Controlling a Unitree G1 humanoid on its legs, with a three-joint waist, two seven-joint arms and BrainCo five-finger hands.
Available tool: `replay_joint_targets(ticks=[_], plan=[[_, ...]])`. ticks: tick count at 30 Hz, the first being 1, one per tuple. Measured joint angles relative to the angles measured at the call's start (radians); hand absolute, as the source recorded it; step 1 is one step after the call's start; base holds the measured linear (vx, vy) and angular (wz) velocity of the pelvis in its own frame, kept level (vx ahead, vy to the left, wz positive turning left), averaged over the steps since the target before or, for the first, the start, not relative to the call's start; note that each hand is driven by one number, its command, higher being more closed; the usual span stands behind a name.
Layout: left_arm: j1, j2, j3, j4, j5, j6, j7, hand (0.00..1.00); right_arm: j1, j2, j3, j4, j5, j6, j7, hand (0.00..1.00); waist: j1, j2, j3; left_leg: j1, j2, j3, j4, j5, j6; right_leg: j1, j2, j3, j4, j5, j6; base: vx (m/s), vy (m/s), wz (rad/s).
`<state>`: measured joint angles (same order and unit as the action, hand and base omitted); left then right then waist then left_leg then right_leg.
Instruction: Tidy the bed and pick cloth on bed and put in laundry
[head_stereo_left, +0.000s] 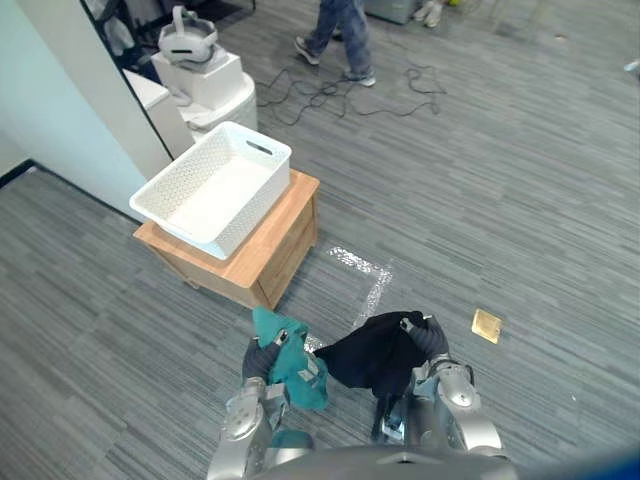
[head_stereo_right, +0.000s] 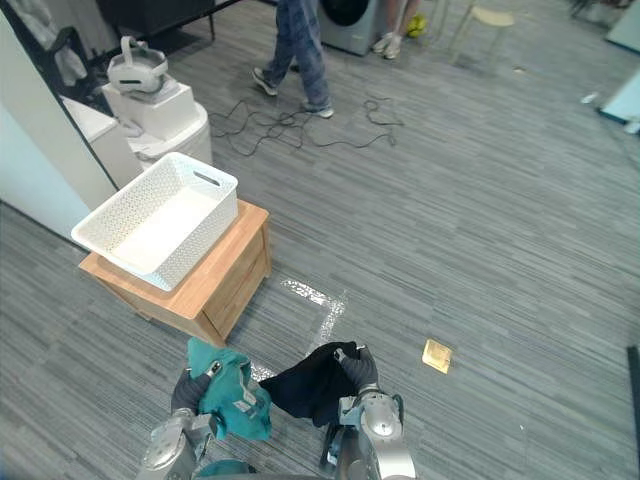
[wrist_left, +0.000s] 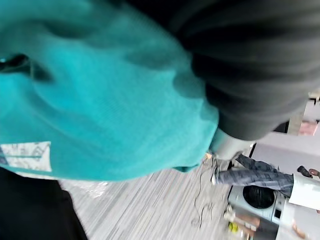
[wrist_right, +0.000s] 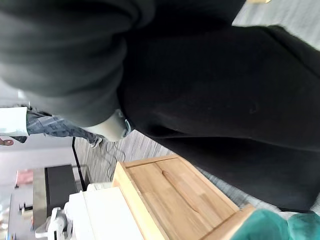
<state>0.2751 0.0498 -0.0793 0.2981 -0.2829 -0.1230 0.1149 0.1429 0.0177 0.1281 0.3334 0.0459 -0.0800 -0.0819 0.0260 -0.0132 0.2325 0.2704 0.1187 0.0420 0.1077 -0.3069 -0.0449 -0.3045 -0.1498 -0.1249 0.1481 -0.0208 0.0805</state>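
**Item 1. Teal knit cloth** (head_stereo_left: 297, 368), with a pale printed label. It is bunched and hangs off the floor from the left hand (head_stereo_left: 262, 357), whose fingers curl into its upper fold. In the left wrist view it drapes over most of the hand.

**Item 2. Black soft cloth** (head_stereo_left: 372, 352), crumpled. It hangs from the right hand (head_stereo_left: 432, 338), which is clamped on its upper edge, and its near edge touches the teal cloth. Both cloths are already in hand, not on a bed.

**Item 3. White perforated plastic laundry basket** (head_stereo_left: 255, 210), rectangular with a slot handle in its far end. It looks empty. It sits on a low light-wood cabinet (head_stereo_left: 275, 265) and overhangs the cabinet's left edge.

**Governing relation.** The basket lies ahead and to the left of both hands and well apart from them. Its long axis runs from near-left to far-right. The left hand is the nearer one. The right hand would have to carry its cloth across the cabinet's near corner.

**Arm pose.** Both arms are drawn in close to the body with the hands low and side by side. Probable step: carrying both cloths to the basket, with neither released yet.

**Surroundings.**
- Grey striped carpet floor (head_stereo_left: 520, 180)
- Pale tape corner mark (head_stereo_left: 365, 270) just past the cabinet
- Small tan square (head_stereo_left: 487, 325) to the right
- Loose black cables (head_stereo_left: 330, 90)
- A person's legs (head_stereo_left: 340, 30) beyond the cables
- White pedestal (head_stereo_left: 215, 90) bearing a white headset (head_stereo_left: 187, 40)
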Motion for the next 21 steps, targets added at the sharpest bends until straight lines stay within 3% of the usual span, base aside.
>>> replay_joint_targets(ticks=[1, 2, 3, 4, 6, 8, 10, 11, 13, 17, 18, 20, 21], plan=[[0.009, 0.002, 0.0, 0.007, 0.001, 0.0, 0.0, 1.0, 0.002, -0.003, -0.001, -0.012, 0.0, 0.001, 0.0, 1.0, -0.01, -0.005, -0.004, 0.041, 0.02, -0.011, 0.005, -0.053, -0.037, -0.003, -0.006, 0.029, 0.029, 0.05, 0.028, 0.6, -0.478, 0.73], [0.011, -0.009, 0.0, 0.031, 0.002, 0.0, 0.0, 1.0, 0.0, -0.017, -0.002, -0.016, 0.0, 0.002, 0.0, 1.0, -0.009, 0.042, -0.004, 0.058, 0.072, -0.027, 0.04, -0.081, -0.054, -0.01, 0.03, 0.022, 0.127, 0.079, 0.015, 0.61, -0.482, 0.67], [0.011, -0.02, -0.003, 0.04, 0.002, 0.0, -0.001, 1.0, 0.0, -0.032, -0.002, -0.018, 0.0, 0.003, -0.001, 1.0, -0.009, 0.059, -0.006, 0.055, 0.087, -0.026, 0.065, -0.078, -0.051, -0.016, 0.042, 0.021, 0.167, 0.065, -0.003, 0.52, -0.394, 0.49], [0.02, -0.044, 0.0, 0.043, 0.002, -0.001, -0.002, 1.0, 0.0, -0.054, -0.003, -0.029, 0.0, 0.009, 0.002, 1.0, -0.009, 0.083, -0.018, 0.018, 0.114, -0.028, 0.128, -0.045, -0.045, -0.031, 0.047, -0.01, 0.224, 0.01, -0.033, 0.44, -0.347, 0.49], [0.021, -0.055, 0.003, 0.043, 0.002, -0.002, -0.002, 1.0, 0.001, -0.057, -0.002, -0.042, 0.0, 0.009, 0.002, 1.0, -0.015, 0.092, -0.02, -0.059, 0.134, -0.052, 0.252, 0.033, -0.036, -0.017, 0.05, -0.046, 0.243, -0.035, -0.057, 0.51, -0.417, 0.5], [0.024, -0.078, 0.024, 0.043, 0.0, -0.002, -0.002, 1.0, 0.002, -0.062, 0.016, -0.037, 0.006, 0.009, 0.009, 1.0, -0.008, 0.114, 0.001, -0.196, 0.191, -0.074, 0.572, 0.18, -0.049, 0.116, 0.091, -0.106, 0.156, -0.066, -0.084, 0.46, -0.32, 0.43], [0.03, -0.086, 0.021, 0.04, -0.004, -0.003, -0.005, 1.0, 0.007, -0.068, 0.024, -0.037, 0.018, 0.009, 0.008, 1.0, -0.005, 0.114, 0.014, -0.285, 0.22, -0.017, 0.784, 0.175, -0.04, 0.233, 0.1, -0.148, 0.09, -0.082, -0.109, 0.4, -0.222, 0.46], [0.03, -0.087, 0.021, 0.039, -0.006, -0.004, -0.007, 1.0, 0.007, -0.069, 0.025, -0.037, 0.022, 0.007, 0.008, 1.0, 0.002, 0.107, 0.021, -0.328, 0.242, 0.099, 0.842, 0.156, -0.005, 0.29, 0.098, -0.164, 0.048, -0.088, -0.117, 0.32, -0.167, 0.43], [0.03, -0.091, 0.023, 0.035, -0.012, -0.004, -0.009, 1.0, 0.0, -0.081, 0.022, -0.038, 0.023, 0.005, 0.005, 1.0, 0.013, 0.11, 0.02, -0.386, 0.244, 0.246, 0.85, 0.104, 0.042, 0.355, 0.092, -0.173, 0.002, -0.1, -0.118, 0.28, -0.083, 0.29], [0.05, -0.107, 0.041, -0.009, -0.012, -0.005, -0.028, 1.0, -0.03, -0.097, 0.018, -0.036, 0.023, 0.009, 0.003, 1.0, 0.035, 0.108, 0.022, -0.486, 0.141, 0.372, 0.62, 0.043, 0.016, 0.406, 0.046, -0.234, -0.031, -0.12, -0.093, 0.33, 0.06, 0.41], [0.051, -0.108, 0.044, -0.012, -0.012, -0.005, -0.029, 1.0, -0.031, -0.1, 0.011, -0.036, 0.023, 0.009, 0.003, 1.0, 0.038, 0.106, 0.022, -0.493, 0.107, 0.412, 0.512, 0.047, 0.011, 0.439, 0.027, -0.267, -0.046, -0.121, -0.065, 0.34, 0.133, 0.73], [0.06, -0.108, 0.046, -0.026, -0.012, -0.005, -0.031, 1.0, -0.032, -0.104, -0.004, -0.037, 0.022, 0.009, 0.003, 1.0, 0.04, 0.106, 0.022, -0.487, 0.076, 0.498, 0.349, 0.095, 0.018, 0.484, 0.006, -0.312, -0.052, -0.142, -0.022, 0.34, 0.162, 0.75], [0.081, -0.114, 0.05, -0.05, -0.012, -0.005, -0.032, 1.0, -0.032, -0.114, -0.002, -0.037, 0.022, 0.009, 0.006, 1.0, 0.046, 0.12, 0.013, -0.474, 0.075, 0.554, 0.25, 0.21, 0.089, 0.511, 0.012, -0.326, -0.048, -0.166, 0.018, 0.48, 0.234, 0.66]])
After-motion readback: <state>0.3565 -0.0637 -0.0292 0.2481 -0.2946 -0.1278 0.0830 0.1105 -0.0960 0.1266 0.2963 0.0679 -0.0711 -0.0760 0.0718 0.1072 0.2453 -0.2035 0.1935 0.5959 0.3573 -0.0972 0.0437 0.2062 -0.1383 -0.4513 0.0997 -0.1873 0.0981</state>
